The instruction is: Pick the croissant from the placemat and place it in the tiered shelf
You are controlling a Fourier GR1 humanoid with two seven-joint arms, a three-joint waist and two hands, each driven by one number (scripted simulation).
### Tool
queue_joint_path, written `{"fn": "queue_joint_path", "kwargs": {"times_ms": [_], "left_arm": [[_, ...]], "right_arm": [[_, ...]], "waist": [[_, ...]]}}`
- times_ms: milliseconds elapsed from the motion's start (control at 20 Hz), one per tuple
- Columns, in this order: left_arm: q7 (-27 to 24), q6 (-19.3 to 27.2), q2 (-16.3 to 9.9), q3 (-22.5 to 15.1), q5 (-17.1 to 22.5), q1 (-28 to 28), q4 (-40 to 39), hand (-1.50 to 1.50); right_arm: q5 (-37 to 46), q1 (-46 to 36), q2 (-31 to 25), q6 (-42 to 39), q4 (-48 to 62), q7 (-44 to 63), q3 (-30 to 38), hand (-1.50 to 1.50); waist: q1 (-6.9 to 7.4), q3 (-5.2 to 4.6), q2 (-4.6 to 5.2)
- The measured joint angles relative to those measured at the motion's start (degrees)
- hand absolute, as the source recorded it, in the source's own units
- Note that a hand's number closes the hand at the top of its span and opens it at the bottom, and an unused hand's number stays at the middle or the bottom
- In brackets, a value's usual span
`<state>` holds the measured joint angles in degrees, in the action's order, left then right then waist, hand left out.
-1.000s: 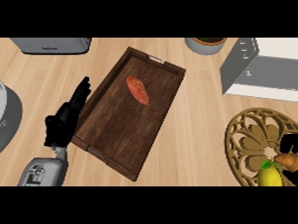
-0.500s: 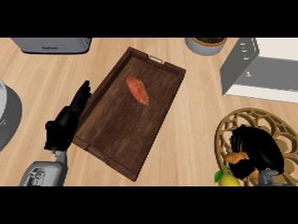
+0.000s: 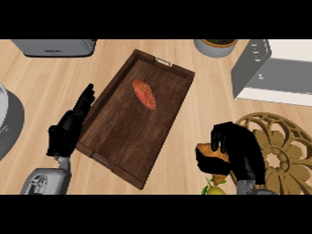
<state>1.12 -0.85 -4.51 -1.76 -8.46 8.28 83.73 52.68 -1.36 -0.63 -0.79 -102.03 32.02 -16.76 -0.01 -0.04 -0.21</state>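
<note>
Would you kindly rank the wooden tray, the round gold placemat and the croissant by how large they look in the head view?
1. Wooden tray, clearly largest.
2. Gold placemat, smaller, though partly cut off by the view's edge.
3. Croissant, smallest; the right hand curls round it and hides much of it.

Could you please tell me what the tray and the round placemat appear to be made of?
The tray looks like dark stained wood: grain streaks run along it, with a matte finish and pale handles at its ends. The placemat looks like openwork in a golden tan, perhaps woven fibre or cut metal; the view cannot settle which.
</note>
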Motion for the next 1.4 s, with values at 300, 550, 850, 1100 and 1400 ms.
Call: {"fn": "queue_joint_path", "kwargs": {"times_ms": [300, 550, 850, 1100, 1400], "left_arm": [[0.48, 0.45, 0.67, -0.31, -0.47, 1.14, -0.43, 0.00], [1.41, -0.61, -0.31, 0.74, 0.51, 1.42, 0.07, 0.00], [0.31, 0.00, 0.21, 0.61, -0.13, 1.06, -0.66, 0.00], [1.25, -0.15, 0.41, 0.38, -0.16, 1.43, 0.41, 0.00], [1.17, -0.75, 0.15, 0.70, 0.06, 1.41, 0.20, 0.00]], "right_arm": [[1.72, -2.86, 0.48, 3.30, -12.25, 10.15, -5.25, 1.50], [7.31, -7.59, 0.26, -1.53, -21.87, 19.41, -4.34, 1.50], [12.26, -16.48, -0.83, -8.00, -27.33, 24.49, 0.89, 1.50], [13.15, -23.16, -3.68, -10.89, -27.57, 24.37, 8.07, 1.50], [9.81, -32.37, -7.58, -14.30, -23.64, 23.09, 17.94, 1.50]], "waist": [[-0.20, 0.01, 0.02], [-0.24, -0.02, 0.01], [-0.12, -0.02, 0.09], [-0.01, 0.00, 0.12], [0.02, 0.00, 0.16]]}}
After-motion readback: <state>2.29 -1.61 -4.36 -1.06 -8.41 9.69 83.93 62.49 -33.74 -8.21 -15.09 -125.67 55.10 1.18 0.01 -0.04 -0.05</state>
